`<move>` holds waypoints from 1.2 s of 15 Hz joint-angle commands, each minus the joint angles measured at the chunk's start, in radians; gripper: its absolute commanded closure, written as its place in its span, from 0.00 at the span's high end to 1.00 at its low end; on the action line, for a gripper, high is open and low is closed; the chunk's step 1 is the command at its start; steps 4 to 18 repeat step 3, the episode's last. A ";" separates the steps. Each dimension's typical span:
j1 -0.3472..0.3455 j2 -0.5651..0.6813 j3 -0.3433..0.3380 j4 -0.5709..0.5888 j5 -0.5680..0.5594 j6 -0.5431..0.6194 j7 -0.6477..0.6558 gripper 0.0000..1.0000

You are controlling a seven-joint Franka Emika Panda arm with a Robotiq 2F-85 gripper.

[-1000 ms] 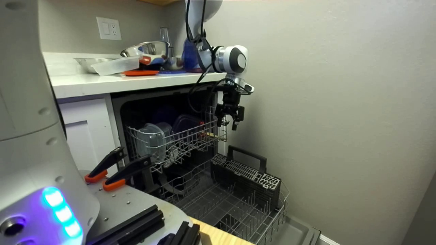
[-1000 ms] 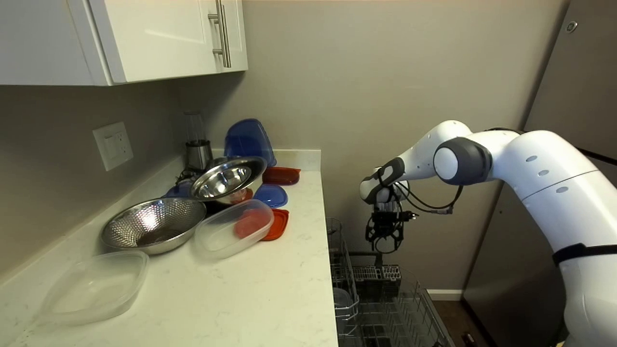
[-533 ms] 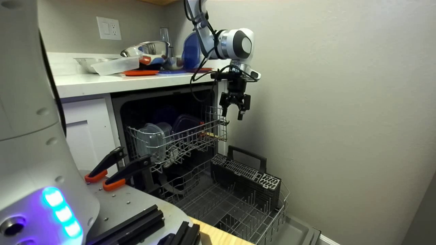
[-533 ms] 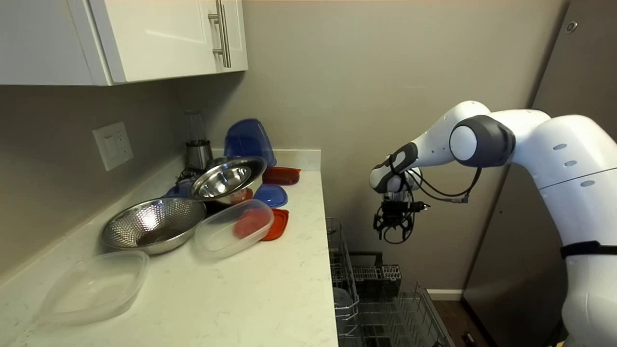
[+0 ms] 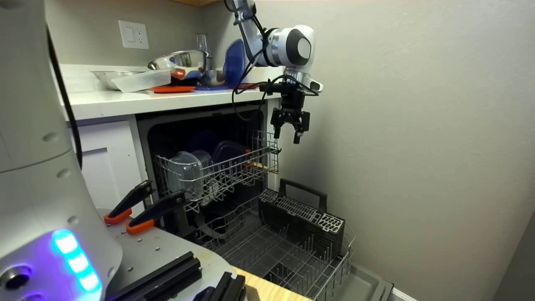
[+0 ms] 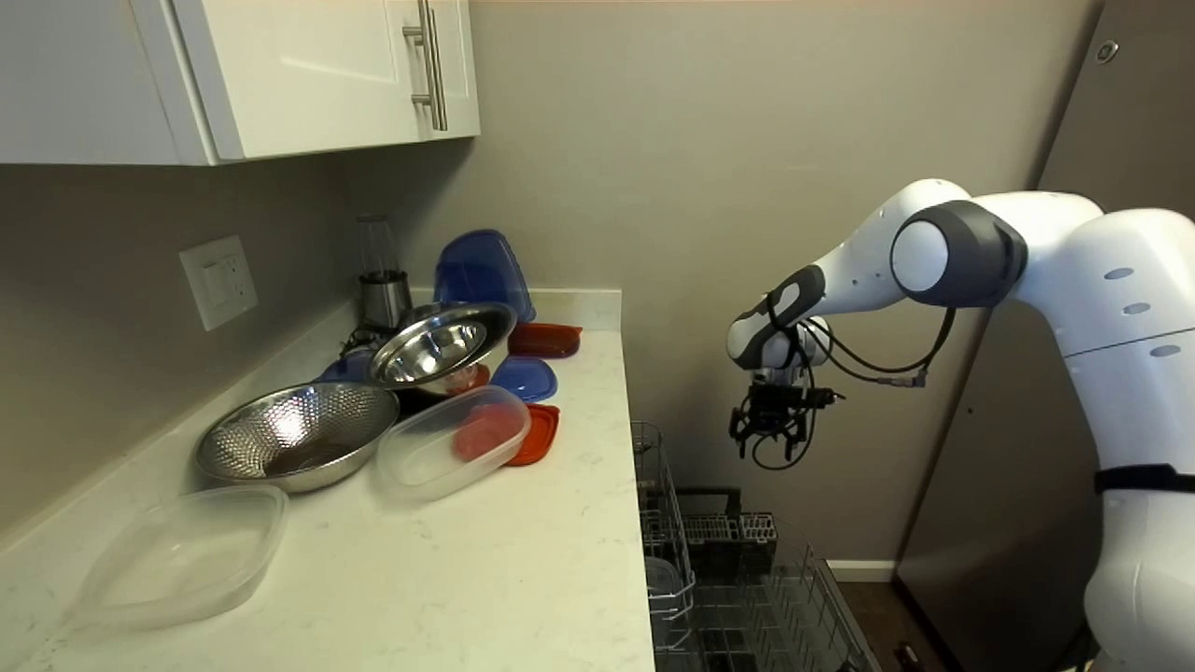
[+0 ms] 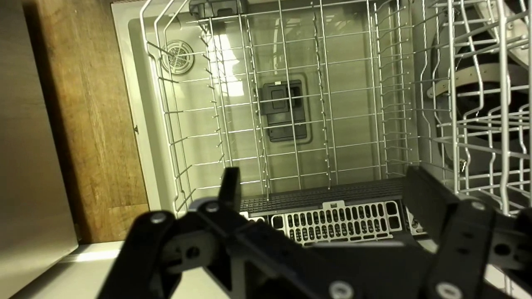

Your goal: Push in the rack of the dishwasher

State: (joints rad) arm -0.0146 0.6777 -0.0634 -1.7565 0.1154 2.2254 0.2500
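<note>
The dishwasher is open. Its wire upper rack [image 5: 234, 170] sticks partly out of the tub and holds clear containers [image 5: 184, 169]; it also shows in an exterior view [image 6: 689, 571] and at the right of the wrist view [image 7: 504, 104]. The lower rack [image 5: 288, 261] is pulled out over the lowered door; it fills the middle of the wrist view [image 7: 291, 97]. My gripper [image 5: 287, 138] is open and empty. It hangs fingers down above the lower rack, just outside the upper rack's far end, touching nothing; it also shows in the wrist view [image 7: 323, 176].
A black cutlery basket [image 5: 301, 217] with a raised handle stands in the lower rack beside the wall. The white countertop [image 6: 523, 560] with bowls and containers lies above the dishwasher. A grey wall [image 5: 409, 146] is close beside the arm.
My gripper has risen and moved outward from the upper rack's end, more slowly in the last half second. It stays open. Both racks have not moved.
</note>
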 commanded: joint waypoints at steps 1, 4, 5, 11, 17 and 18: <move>-0.001 0.001 0.000 0.001 0.000 0.000 -0.003 1.00; -0.002 0.001 0.001 0.000 0.000 0.001 -0.004 1.00; -0.002 0.001 0.001 0.000 0.000 0.001 -0.004 1.00; -0.002 0.001 0.001 0.000 0.000 0.001 -0.004 1.00; -0.002 0.001 0.001 0.000 0.000 0.001 -0.004 1.00; -0.002 0.001 0.001 0.000 0.000 0.001 -0.004 1.00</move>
